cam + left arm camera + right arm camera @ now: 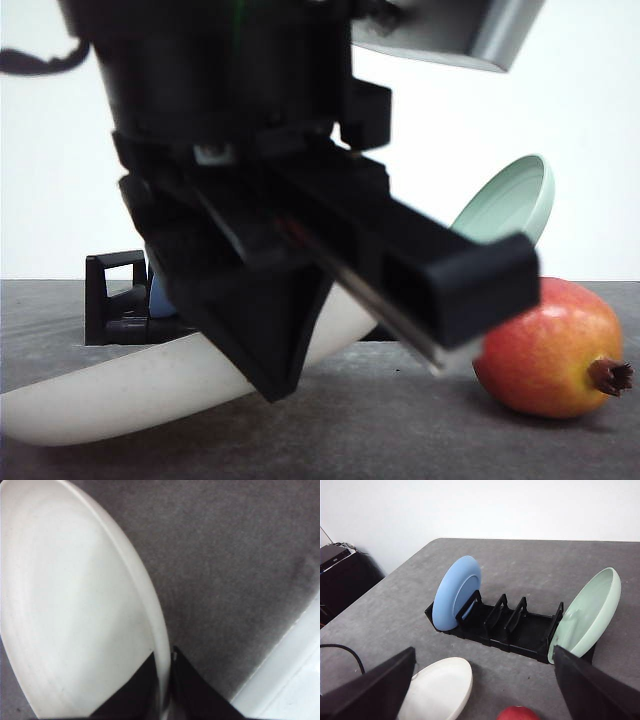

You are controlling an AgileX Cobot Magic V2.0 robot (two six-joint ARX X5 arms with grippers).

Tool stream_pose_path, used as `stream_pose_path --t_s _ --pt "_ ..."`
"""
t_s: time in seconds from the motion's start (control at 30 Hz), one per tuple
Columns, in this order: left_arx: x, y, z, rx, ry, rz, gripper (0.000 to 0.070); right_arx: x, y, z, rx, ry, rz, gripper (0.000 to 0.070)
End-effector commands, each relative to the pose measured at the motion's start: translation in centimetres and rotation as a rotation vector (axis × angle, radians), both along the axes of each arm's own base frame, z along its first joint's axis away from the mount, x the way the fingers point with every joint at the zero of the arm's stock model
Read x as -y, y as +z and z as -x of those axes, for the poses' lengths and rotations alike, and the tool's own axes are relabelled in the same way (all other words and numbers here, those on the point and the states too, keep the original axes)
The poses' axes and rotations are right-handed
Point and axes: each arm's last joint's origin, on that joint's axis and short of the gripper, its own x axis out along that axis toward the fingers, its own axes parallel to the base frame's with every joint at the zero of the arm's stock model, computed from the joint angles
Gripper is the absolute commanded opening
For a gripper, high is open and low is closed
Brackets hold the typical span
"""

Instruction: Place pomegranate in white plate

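Pinching the white plate (75,605) rim in my left end effector (167,690), I'd lay it flat beside the pomegranate (548,350), right end effector (485,700) wide open, empty.

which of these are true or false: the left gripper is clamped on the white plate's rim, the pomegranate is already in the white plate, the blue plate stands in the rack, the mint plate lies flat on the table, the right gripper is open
1. The left gripper is clamped on the rim of the white plate. True.
2. The pomegranate is already in the white plate. False: it lies on the grey table beside the plate.
3. The blue plate stands on edge in the black rack. True.
4. The mint plate lies flat on the table. False: it leans tilted against the end of the rack.
5. The right gripper is open. True: its fingers are spread wide with nothing between them.
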Motion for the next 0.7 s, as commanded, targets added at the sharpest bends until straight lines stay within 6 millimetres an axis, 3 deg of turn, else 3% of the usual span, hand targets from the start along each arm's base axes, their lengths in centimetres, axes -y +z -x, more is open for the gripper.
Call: stream_pose_path --t_s 0.0,0.07,0.13,0.33,0.4,0.47,0.67 --pt "0.6 -0.4 0.4 -0.001 -0.012 0.001 0.0 0.0 0.5 0.2 0.013 0.0 -0.009 0.0557" --pt "0.6 -0.5 0.5 -0.006 -0.013 0.003 0.0007 0.0 0.5 0.1 0.012 0.0 -0.009 0.0557" --pt "0.6 -0.5 0.4 -0.006 -0.012 0.004 0.0077 0.0 0.5 0.2 0.009 0.0 -0.009 0.0557" --pt "0.6 -0.4 0.4 -0.006 -0.012 0.004 0.043 0.0 0.3 0.2 -0.014 -0.001 -0.008 0.0557" --pt "0.6 -0.4 0.4 -0.006 -0.008 0.007 0.0519 0.0 0.3 0.2 -0.016 -0.001 -0.008 0.0557" --pt "0.6 -0.4 0.4 -0.007 -0.005 0.009 0.0558 0.0 0.3 0.2 -0.019 -0.001 -0.011 0.0557" --pt "0.2 1.2 0.4 -0.004 0.024 0.074 0.0559 -0.4 0.3 0.2 -0.045 0.043 -0.036 0.0557"
